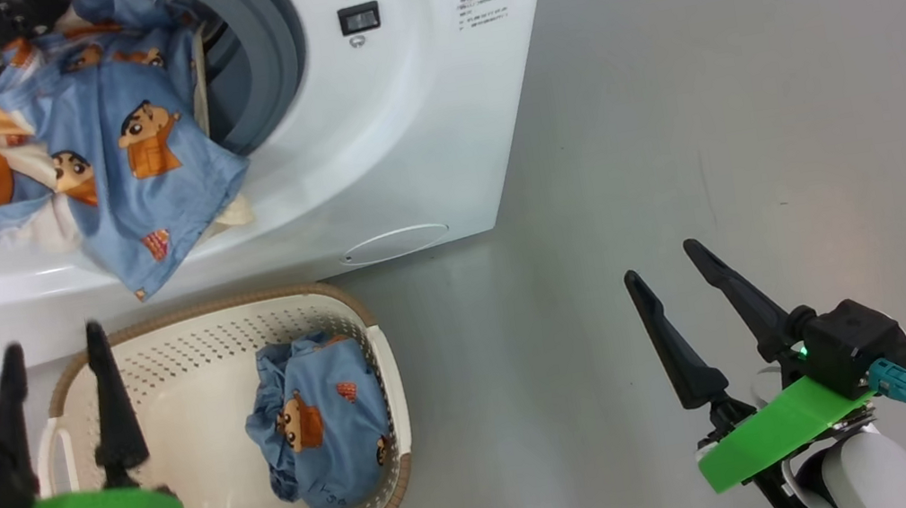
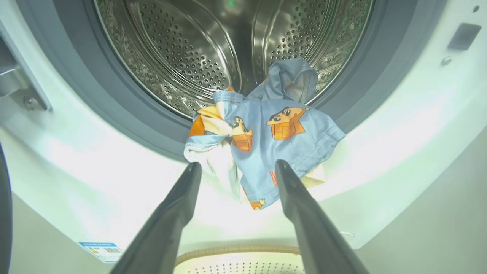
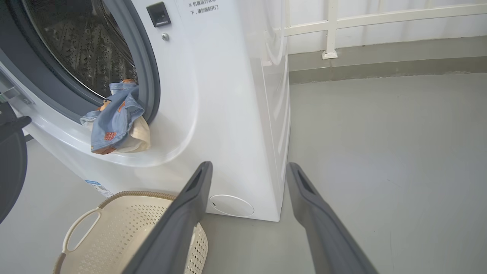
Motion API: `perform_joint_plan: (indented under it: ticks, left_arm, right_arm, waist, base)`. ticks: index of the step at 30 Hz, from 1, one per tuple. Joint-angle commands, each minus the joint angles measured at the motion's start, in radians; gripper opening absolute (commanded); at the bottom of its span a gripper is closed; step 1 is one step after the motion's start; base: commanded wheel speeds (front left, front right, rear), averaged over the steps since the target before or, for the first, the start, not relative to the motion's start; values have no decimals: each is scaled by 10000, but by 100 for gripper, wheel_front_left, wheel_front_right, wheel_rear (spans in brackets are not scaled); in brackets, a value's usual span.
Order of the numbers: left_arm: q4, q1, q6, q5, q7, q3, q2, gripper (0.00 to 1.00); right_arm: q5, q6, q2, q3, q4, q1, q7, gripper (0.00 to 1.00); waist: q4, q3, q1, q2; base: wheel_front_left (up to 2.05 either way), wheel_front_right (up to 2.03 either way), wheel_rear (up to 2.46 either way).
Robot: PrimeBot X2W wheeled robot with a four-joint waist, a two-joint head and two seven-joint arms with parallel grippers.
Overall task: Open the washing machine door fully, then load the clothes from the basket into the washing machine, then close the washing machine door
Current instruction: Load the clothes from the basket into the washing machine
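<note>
Both gape empty: the left pincer [image 1: 51, 340] at 8 o'clock by the basket [image 1: 206, 357], the right pincer [image 1: 660, 260] at 4 o'clock over the floor [image 1: 757, 106]. One blue cartoon-print garment [image 1: 120, 161] hangs out of the washing machine [image 1: 417, 141] mouth at 11 o'clock, and a second blue garment [image 1: 320, 420] lies in the basket. The dark curve at the right wrist view's 9 o'clock is probably the door [image 3: 11, 167].

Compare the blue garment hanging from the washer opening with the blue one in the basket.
Place: the washer garment drapes over the grey seal and hangs down the washer's front; the basket garment lies at the basket's right end.
Pose: the washer garment is spread and dangling; the basket garment is bunched into a ball.
Both are blue with orange-brown cartoon figures.
</note>
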Motion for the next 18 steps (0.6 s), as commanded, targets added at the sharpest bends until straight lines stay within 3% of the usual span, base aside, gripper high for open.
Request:
perform_joint_plan:
  ticks: [1,18]
  left_arm:
    - [-458,419,76,-20,-53,378,101,100]
    - [-798,2125,447,-192,-53,668,-367,100]
  right_arm:
    - [-96,16,-3,247,-228,157,-48,100]
    - [-93,16,-85,272,-197,75,-48,100]
  waist:
    - [30,-5,0,0]
    - [124,68,0,0]
  base:
    - [0,0,0]
    - [0,0,0]
